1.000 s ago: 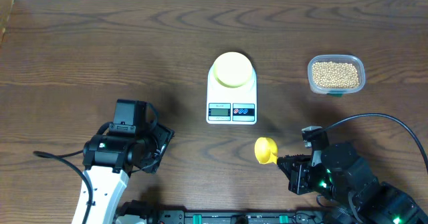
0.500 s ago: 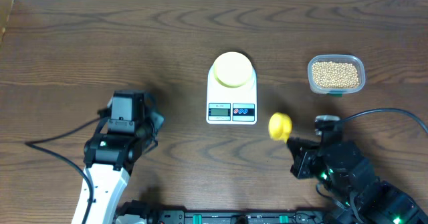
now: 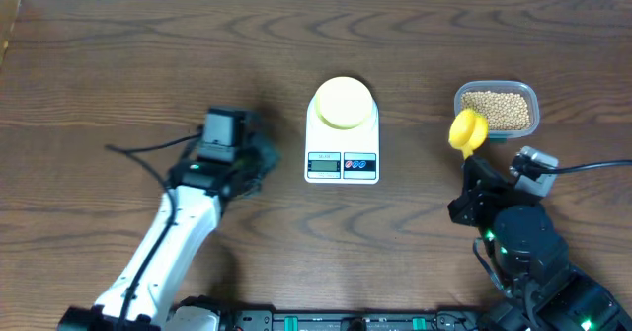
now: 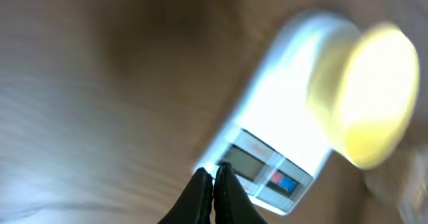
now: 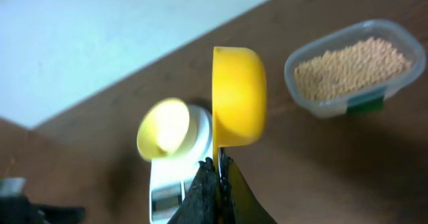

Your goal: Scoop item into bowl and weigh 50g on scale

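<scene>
The white rectangular digital kitchen scale [image 3: 342, 138] is sitting near the middle of the dark brown wooden table [image 3: 99, 74], its small display and 3 buttons facing the robot. The display is too small to read. The small round pale yellow bowl [image 3: 343, 102] is resting on the scale's round platform.

Far to the right, the clear rectangular plastic tub [image 3: 528, 96] is standing well apart from the scale, and the small round beige-tan beans [image 3: 499, 109] are lying inside it. In the overhead view, no beans are showing in the bowl.

The right gripper [image 5: 218, 174] is clamping its 2 fingers on the handle of the yellow plastic scoop [image 5: 239, 97]. It is holding the scoop up with the cup turned on its side. From above, the scoop [image 3: 467, 130] is hanging over the tub's near left corner. Whether anything is lying in the cup cannot be told.

The left gripper [image 4: 214, 182] is hovering just left of the scale, near its display end, with its 2 fingers pressed together on nothing. Its wrist view is blurred, yet the scale [image 4: 267, 144] and bowl [image 4: 364, 93] are showing ahead of the fingertips.
</scene>
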`<state>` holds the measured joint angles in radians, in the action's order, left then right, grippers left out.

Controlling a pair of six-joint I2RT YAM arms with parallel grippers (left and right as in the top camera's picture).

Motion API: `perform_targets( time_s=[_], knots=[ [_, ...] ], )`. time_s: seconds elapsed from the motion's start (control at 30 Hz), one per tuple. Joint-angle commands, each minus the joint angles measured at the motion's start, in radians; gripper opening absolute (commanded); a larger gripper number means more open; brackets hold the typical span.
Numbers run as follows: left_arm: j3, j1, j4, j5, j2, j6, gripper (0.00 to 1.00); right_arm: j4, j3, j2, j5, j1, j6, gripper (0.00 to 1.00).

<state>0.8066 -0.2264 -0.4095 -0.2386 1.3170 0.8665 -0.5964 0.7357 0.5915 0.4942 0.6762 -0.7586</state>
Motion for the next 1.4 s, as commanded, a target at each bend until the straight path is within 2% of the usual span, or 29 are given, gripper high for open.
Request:
perform_targets(
  time_s=[0.0,0.07,0.23,0.4,0.7,0.9,1.0,1.37],
  knots=[
    [0.002,-0.137,0.094,-0.081,0.007,-0.089,0.07,-0.002,0.005,0.0,0.053,-0.031,0.016,0.01],
    [0.002,-0.214,0.122,-0.044,0.007,-0.111,0.07,-0.013,0.005,0.002,0.054,-0.042,0.017,0.01],
    [0.002,-0.385,0.121,0.174,0.025,-0.109,0.07,-0.021,0.005,0.018,0.061,-0.061,0.086,0.01],
    [0.002,-0.45,0.2,0.187,0.089,-0.106,0.07,-0.035,0.004,0.034,0.061,-0.062,0.091,0.01],
    [0.002,-0.465,0.444,0.161,0.254,-0.095,0.07,-0.038,0.004,0.065,0.062,-0.062,0.095,0.01],
    [0.002,-0.457,0.428,0.167,0.259,-0.018,0.07,-0.051,0.005,0.07,0.061,-0.062,0.095,0.01],
    [0.002,-0.457,0.41,0.208,0.262,-0.016,0.07,-0.051,0.004,0.07,0.063,-0.062,0.095,0.01],
    [0.002,-0.457,0.435,0.205,0.329,0.011,0.07,-0.05,0.004,0.079,0.106,-0.062,0.095,0.01]
  ],
)
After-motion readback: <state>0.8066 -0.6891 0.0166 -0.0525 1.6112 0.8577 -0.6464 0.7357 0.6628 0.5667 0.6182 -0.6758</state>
